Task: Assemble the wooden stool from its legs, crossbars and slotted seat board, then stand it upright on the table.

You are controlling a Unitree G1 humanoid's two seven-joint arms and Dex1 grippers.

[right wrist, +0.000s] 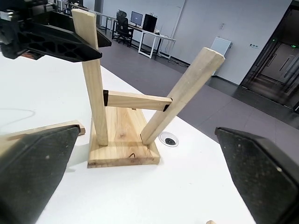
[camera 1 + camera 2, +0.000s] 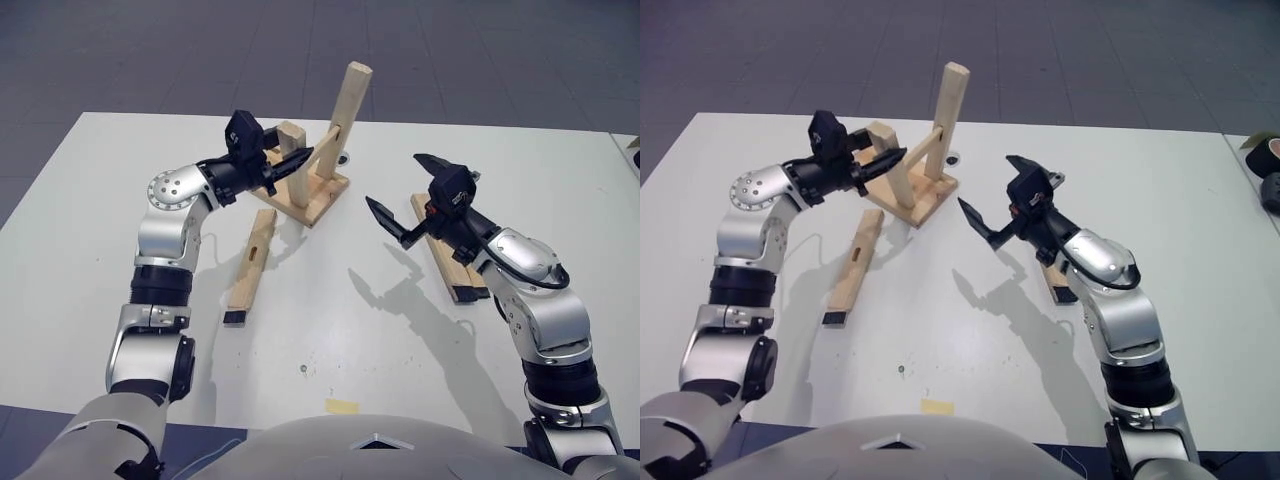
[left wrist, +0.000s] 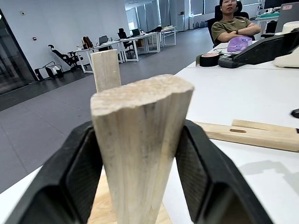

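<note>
The half-built stool (image 2: 312,196) sits seat-down toward the table's far edge, looking light, stiff and tippy — left gripper (image 2: 296,160) clamped atop one leg (image 3: 140,140), right gripper (image 2: 393,180) gaping nearby — I'd grip low, near the crossbar (image 1: 135,101).

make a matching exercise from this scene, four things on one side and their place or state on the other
Things:
1. left end effector
2. right end effector
3. seat board
4. loose leg

Places or states:
A. open, above the table
B. flat on the table, two legs standing in it
C. shut on a standing leg
D. lying alone on the table, near the left arm

Pairs: 1-C, 2-A, 3-B, 4-D
</note>
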